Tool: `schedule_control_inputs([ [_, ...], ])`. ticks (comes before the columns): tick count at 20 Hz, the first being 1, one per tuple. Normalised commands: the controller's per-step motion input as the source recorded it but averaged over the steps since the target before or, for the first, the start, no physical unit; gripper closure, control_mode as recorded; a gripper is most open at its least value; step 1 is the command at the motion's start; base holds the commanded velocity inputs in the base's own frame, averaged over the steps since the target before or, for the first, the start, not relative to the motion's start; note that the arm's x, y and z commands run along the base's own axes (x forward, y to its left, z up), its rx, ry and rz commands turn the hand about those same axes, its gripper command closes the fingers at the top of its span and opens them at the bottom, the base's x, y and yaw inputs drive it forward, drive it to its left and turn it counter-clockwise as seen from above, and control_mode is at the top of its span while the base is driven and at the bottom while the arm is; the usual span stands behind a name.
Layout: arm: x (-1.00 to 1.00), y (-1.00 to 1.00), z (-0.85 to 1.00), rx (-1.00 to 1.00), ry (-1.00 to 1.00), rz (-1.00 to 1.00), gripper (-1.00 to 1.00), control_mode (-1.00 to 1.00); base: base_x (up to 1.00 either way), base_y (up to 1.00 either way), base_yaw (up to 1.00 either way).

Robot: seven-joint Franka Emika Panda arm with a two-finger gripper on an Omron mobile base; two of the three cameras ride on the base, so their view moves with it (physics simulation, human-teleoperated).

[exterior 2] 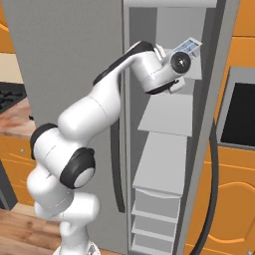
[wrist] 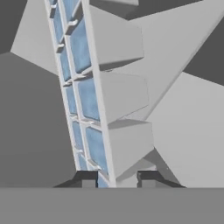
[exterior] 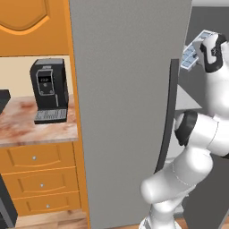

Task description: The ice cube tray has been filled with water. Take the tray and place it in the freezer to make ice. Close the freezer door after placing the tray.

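Note:
The pale-blue ice cube tray [wrist: 87,100] with its white rim runs up between my fingertips [wrist: 87,180], and my gripper [wrist: 114,180] is shut on its edge. The tray [exterior 2: 188,47] is held tilted, high inside the open right half of the grey freezer [exterior 2: 164,119], above an upper pale shelf. In the left base view the tray [exterior: 191,51] sticks out left of my gripper [exterior: 200,50]. The freezer door [exterior 2: 221,99] stands swung open at the right, with its dark handle [exterior 2: 214,169]. The left-hand panel [exterior: 125,112] is closed.
A black coffee machine [exterior: 49,89] stands on the marble counter [exterior: 27,127] left of the freezer, above orange drawers [exterior: 40,179]. A dark oven front [exterior 2: 240,114] sits in the orange cabinets to the right. Several pale shelves and drawers [exterior 2: 154,209] fill the lower freezer.

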Motion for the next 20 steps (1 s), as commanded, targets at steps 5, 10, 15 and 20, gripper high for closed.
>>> schedule_control_inputs([
  [5,0.55,-0.01,0.0,0.0,-0.02,0.0,1.0,-1.0,0.0,0.0,0.0],
  [10,0.47,0.0,0.0,0.0,-0.07,0.0,1.0,-1.0,0.0,0.0,0.0],
  [15,0.21,0.02,0.0,0.0,-0.06,-0.04,1.0,-1.0,0.0,0.0,0.0],
  [20,0.13,0.23,0.0,0.0,-0.03,-0.15,1.0,-1.0,0.0,0.0,0.0],
])
